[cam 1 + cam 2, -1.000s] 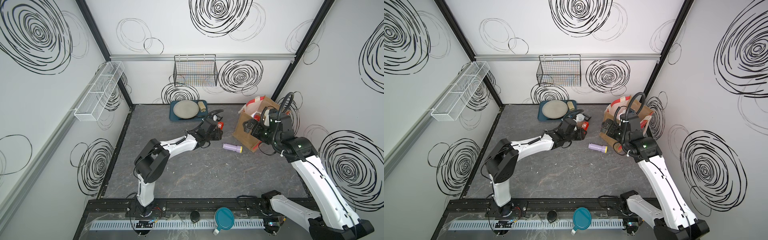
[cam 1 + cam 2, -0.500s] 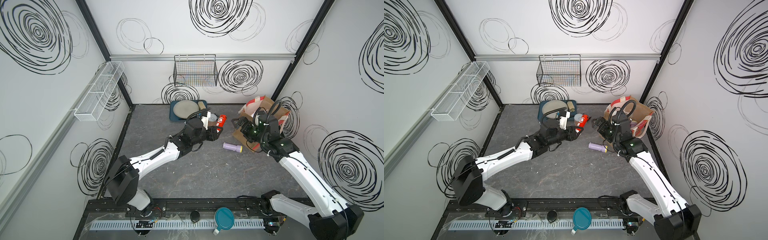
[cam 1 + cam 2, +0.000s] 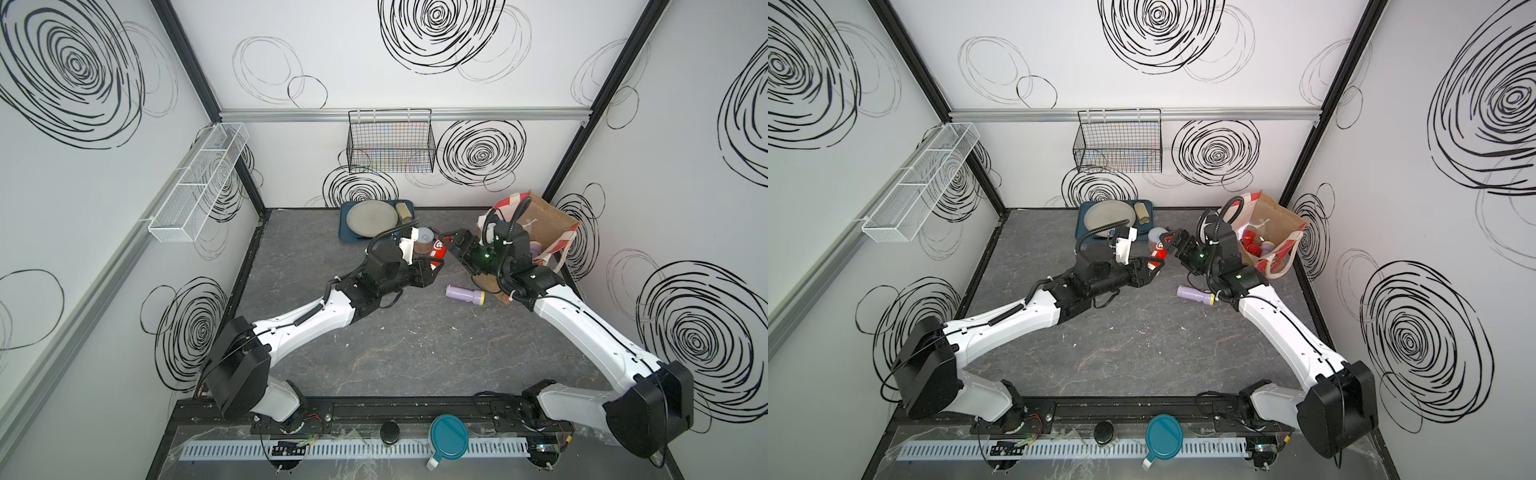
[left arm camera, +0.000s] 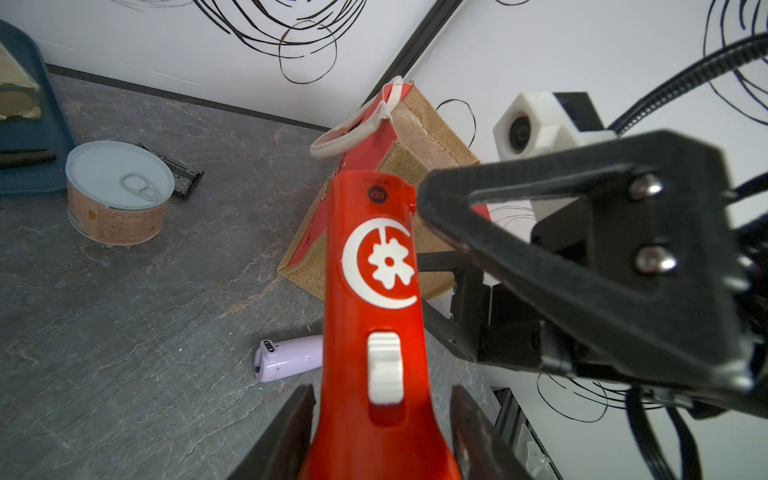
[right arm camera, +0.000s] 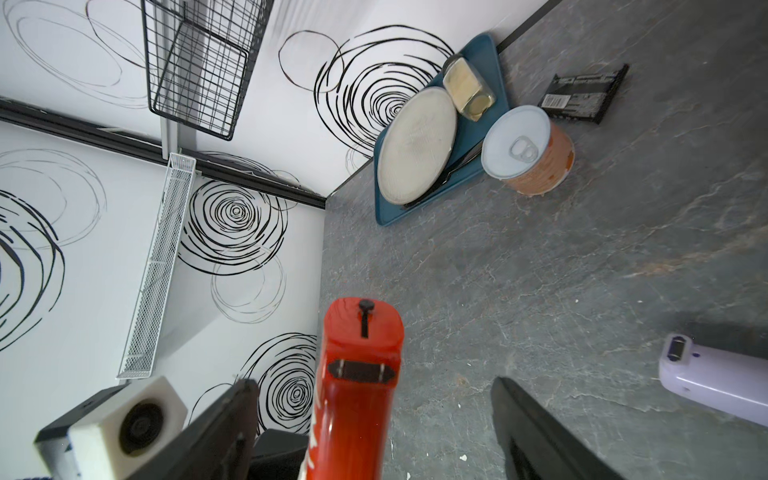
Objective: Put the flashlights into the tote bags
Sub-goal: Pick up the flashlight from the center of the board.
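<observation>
My left gripper [image 3: 432, 266] [image 4: 380, 415] is shut on the head end of an orange-red flashlight [image 3: 438, 251] [image 3: 1158, 251] [image 4: 374, 270], held off the floor between the two arms. My right gripper [image 3: 451, 243] [image 5: 374, 415] is open. Its jaws straddle the flashlight's tail [image 5: 357, 374] with a gap on each side. A lilac flashlight [image 3: 464, 294] [image 3: 1196, 294] [image 5: 715, 382] lies on the floor below. The jute tote bag [image 3: 544, 224] [image 3: 1275, 220] [image 4: 419, 137] stands in the far right corner with red flashlights [image 3: 1250, 241] and a lilac one inside.
A tin with a white lid [image 3: 424, 241] [image 5: 528, 149] stands close behind the grippers, with a black packet [image 5: 582, 93] beside it. A blue tray [image 3: 1084, 216] holds a plate and a beige cylinder [image 3: 404, 211]. A black wire basket [image 3: 390, 141] hangs on the back wall.
My left arm has lifted the orange-red flashlight higher. My right gripper has come away from the bag to the flashlight's tail, and its jaws have narrowed a little.
</observation>
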